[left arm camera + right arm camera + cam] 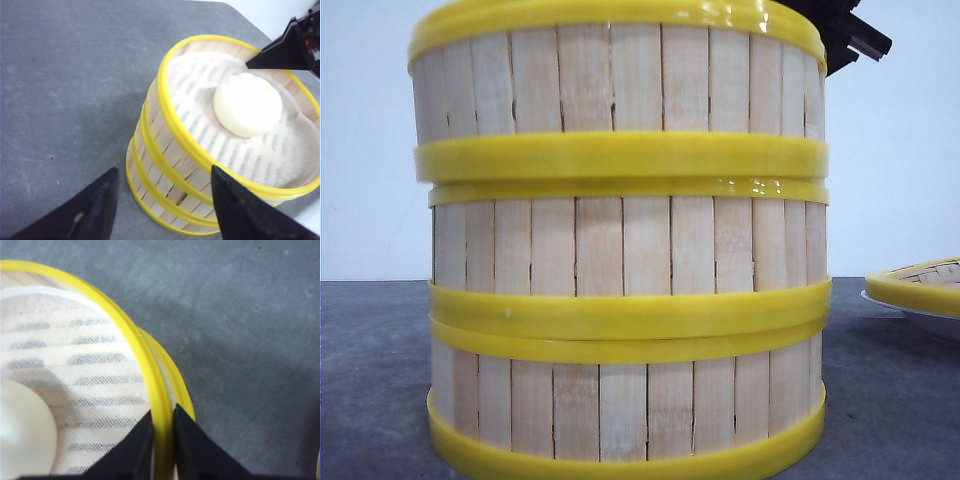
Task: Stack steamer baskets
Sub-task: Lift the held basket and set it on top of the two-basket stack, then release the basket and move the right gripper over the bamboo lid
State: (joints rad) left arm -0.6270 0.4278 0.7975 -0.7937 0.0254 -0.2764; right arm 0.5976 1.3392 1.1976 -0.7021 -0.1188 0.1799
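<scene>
Three baskets [620, 250] stacked; right gripper [162, 440] pinches top basket's rim [161, 405]. Left gripper [162, 205] spread wide, beside stack, holding nothing.

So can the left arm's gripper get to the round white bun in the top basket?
Probably yes. The left gripper is open, the round white bun lies uncovered, and only the right gripper pinches the far rim.

White bun [247, 104] — woven lid [920, 283] — grey table [370, 380].

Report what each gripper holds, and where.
Right gripper pinches the top steamer basket by its yellow rim. Left gripper is open, holding nothing.
</scene>
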